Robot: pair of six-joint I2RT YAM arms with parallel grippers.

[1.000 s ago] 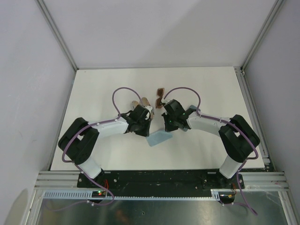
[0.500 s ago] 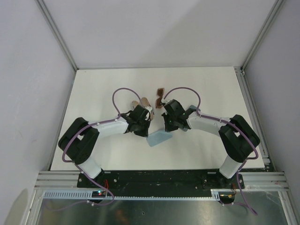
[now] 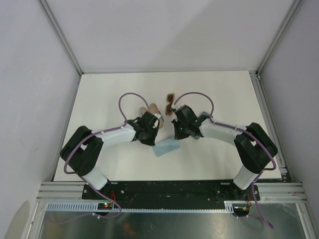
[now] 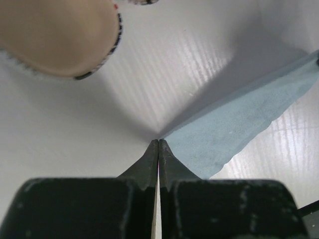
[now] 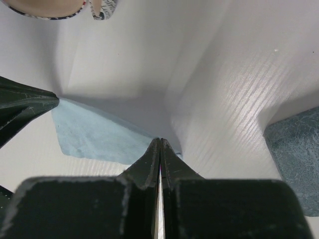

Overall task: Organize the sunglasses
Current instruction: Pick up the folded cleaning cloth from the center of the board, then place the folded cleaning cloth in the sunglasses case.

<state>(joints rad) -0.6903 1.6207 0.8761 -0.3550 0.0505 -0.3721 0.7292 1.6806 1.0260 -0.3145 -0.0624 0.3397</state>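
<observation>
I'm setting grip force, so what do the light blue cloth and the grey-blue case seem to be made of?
The light blue cloth: thin, matte fabric with a fine nap, probably microfibre; its edge is slightly wavy. The grey-blue case: apparently felt or similar; its surface looks fuzzy and fibrous, without shine.

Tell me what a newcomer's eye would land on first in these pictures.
The two black grippers meet nose to nose at the middle of the white table. The left gripper and the right gripper are both shut, and each seems to pinch an edge of the light blue cloth. Just beyond them lie the brown-amber translucent sunglasses.
</observation>
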